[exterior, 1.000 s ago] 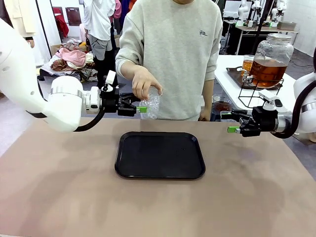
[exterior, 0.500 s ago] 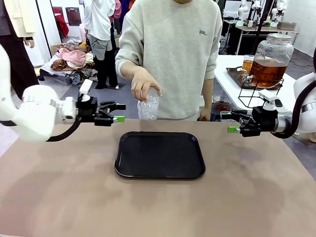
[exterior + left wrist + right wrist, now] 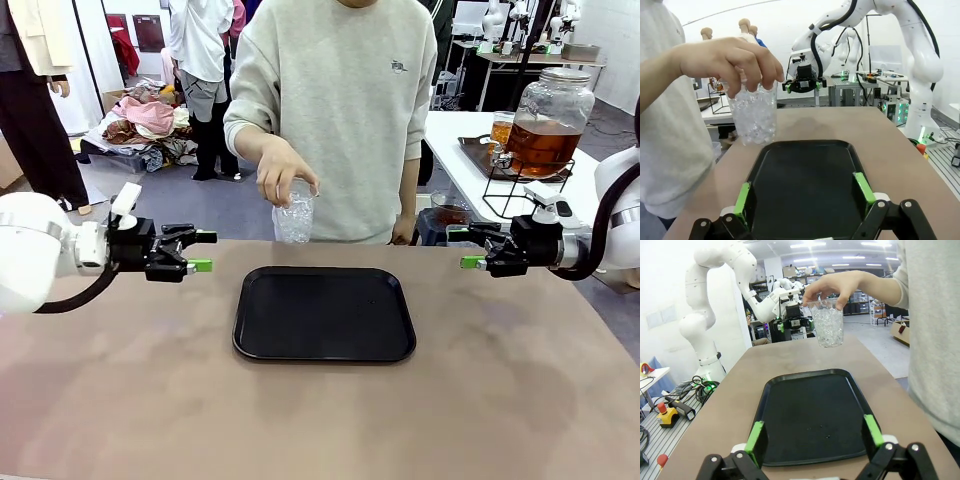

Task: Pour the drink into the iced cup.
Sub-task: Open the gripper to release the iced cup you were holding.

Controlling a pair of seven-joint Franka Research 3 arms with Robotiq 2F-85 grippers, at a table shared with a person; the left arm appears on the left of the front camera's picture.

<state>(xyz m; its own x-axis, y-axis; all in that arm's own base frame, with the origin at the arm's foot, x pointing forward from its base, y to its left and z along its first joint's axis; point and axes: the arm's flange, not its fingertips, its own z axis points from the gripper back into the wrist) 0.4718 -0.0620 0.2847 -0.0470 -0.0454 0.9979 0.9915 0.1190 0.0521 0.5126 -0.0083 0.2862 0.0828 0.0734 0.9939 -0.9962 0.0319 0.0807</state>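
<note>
At the left edge of the tabletop (image 3: 120, 400) the robot's left hand (image 3: 200, 251) hangs low above the surface, its fingers spread wide with nothing between them. It points toward the middle, so its wrist camera looks straight along the black tray (image 3: 805, 185), and it seems parked there to leave the middle free.

The tray (image 3: 324, 314) lies flat and bare at the centre of the tabletop, probably set out as the place for the cup and to catch any spills.

Above the tray's far edge, the person's hand (image 3: 285, 176) grips a clear plastic cup (image 3: 294, 218) packed with ice. The fingers pinch it from above around the rim, so the sides and base are free; that suits either setting it down or passing it over. The cup is upright, in the air, touching neither tray nor tabletop.

The robot's right hand (image 3: 470, 247) waits over the right edge of the tabletop, also open and carrying nothing, aimed inward at the tray.

Behind it, on a white side table (image 3: 470, 180), the drink (image 3: 538, 150) sits as amber liquid in a big glass jar (image 3: 550, 118) with a metal lid. The jar rests on a wire stand (image 3: 520, 185), which likely raises its tap enough for a cup to fit beneath. It is well apart from the cup, so pouring has not begun.
</note>
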